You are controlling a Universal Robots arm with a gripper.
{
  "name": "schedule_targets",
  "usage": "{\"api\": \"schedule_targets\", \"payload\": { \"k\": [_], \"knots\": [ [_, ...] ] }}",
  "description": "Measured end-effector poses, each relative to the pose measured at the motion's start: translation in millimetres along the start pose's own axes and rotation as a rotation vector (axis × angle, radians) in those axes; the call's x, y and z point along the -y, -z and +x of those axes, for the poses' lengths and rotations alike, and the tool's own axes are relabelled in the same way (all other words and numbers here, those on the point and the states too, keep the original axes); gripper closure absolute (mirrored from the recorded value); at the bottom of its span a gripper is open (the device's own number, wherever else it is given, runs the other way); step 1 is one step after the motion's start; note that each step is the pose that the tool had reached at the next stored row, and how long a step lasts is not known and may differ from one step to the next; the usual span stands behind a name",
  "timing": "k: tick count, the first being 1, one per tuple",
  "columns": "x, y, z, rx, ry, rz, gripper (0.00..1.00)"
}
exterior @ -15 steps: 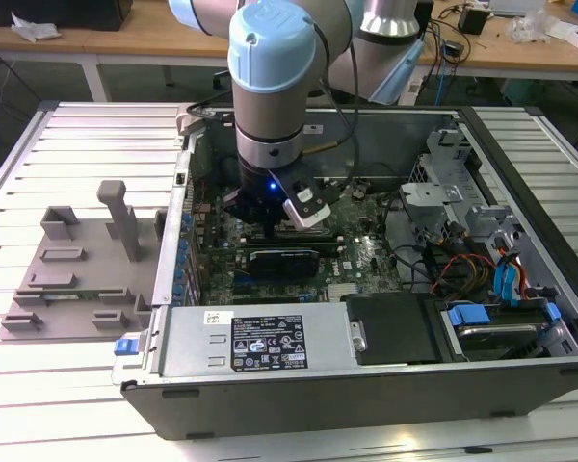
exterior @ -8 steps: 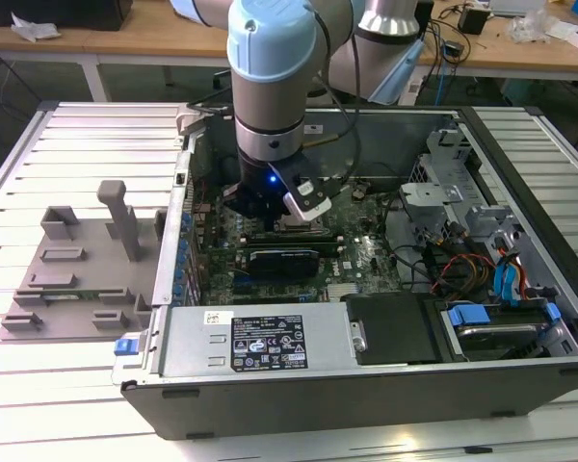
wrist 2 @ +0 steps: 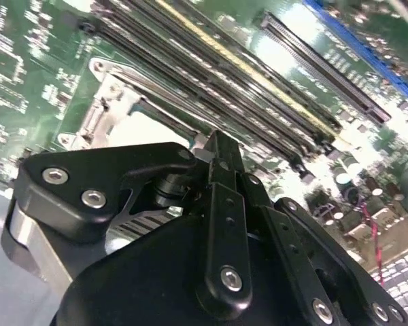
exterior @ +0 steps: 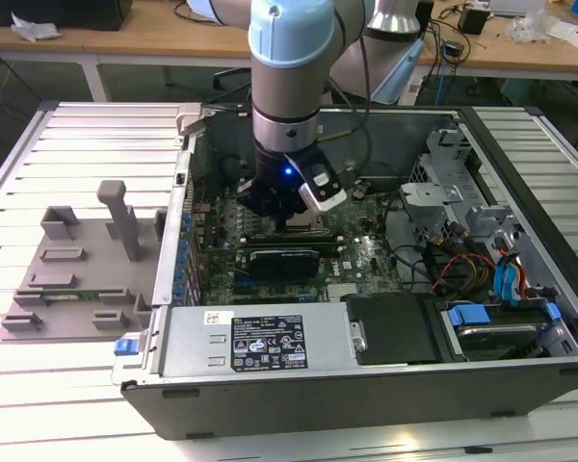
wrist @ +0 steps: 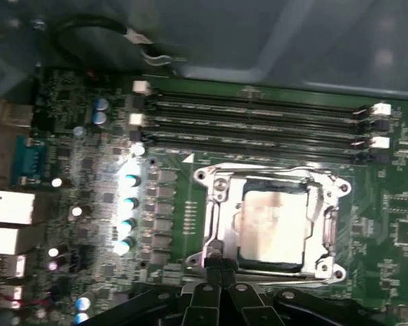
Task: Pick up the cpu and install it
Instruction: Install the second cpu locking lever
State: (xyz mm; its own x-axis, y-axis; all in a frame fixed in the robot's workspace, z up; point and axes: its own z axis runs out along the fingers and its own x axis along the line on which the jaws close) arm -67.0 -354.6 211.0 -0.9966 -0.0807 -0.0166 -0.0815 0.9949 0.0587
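The cpu [wrist: 272,224], a pale silvery square, lies flat inside the metal socket frame [wrist: 217,217] on the green motherboard. My gripper [wrist: 219,263] is shut, its black fingertips pressed together with nothing between them, at the socket's edge just beside the cpu. In the second wrist view the shut gripper [wrist 2: 216,146] points down at the same socket frame [wrist 2: 105,109], with a pale patch of the cpu [wrist 2: 146,125] beside it. In the exterior view the gripper [exterior: 287,217] reaches down into the open computer case, over the middle of the board.
Rows of memory slots [wrist: 258,115] run alongside the socket. A black expansion card [exterior: 284,258] sits close in front of the gripper. Drive cages and cables [exterior: 482,269] occupy the case on the exterior view's right. A grey plastic tray [exterior: 77,269] lies outside the case on the exterior view's left.
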Motion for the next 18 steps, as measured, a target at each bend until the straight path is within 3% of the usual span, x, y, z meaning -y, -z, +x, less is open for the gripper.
{"api": "schedule_targets", "payload": {
  "k": [2,9,10,12,18],
  "knots": [
    [-3.7,-0.5,-10.7,-0.0064,0.000,0.0047,0.89],
    [-16.5,-1.6,-35.7,-0.0235,-0.001,0.0219,0.89],
    [-22.8,-1.5,-37.5,-0.0245,-0.001,0.0346,0.89],
    [-26.0,3.3,-37.9,-0.0255,-0.001,0.0448,0.89],
    [-29.7,20.0,-38.5,-0.0261,-0.001,0.0530,0.89]
  ]
}}
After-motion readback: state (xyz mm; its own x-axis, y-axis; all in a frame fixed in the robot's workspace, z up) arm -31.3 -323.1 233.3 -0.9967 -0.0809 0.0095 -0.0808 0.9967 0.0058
